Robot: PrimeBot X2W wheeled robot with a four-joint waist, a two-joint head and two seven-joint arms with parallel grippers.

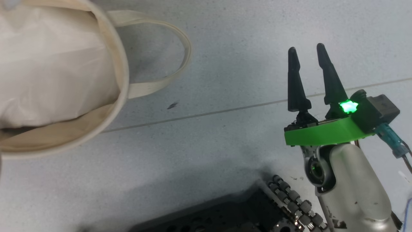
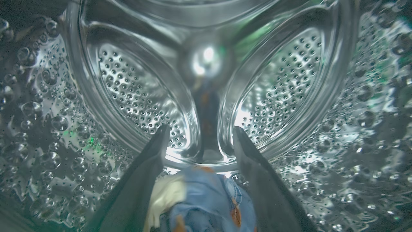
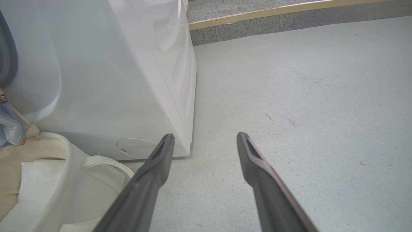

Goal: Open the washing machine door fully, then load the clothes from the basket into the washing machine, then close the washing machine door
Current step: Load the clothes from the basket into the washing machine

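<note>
One seam [image 1: 225, 111] across speckled grey floor [image 1: 225, 48], white washing machine [image 3: 112, 80] beside basket [image 3: 64, 167]

Clothes [image 2: 206, 199] blurred, cut by bottom edge (basket [image 1: 124, 77] cropped left).

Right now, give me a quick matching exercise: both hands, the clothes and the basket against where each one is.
1. left hand
2. right hand
3. clothes
4. basket

A. on the floor by the washing machine
B. over bare floor, open
C. blue fabric low in the drum
D. reaching into the drum, open

Pairs: 1-D, 2-B, 3-C, 4-A
</note>
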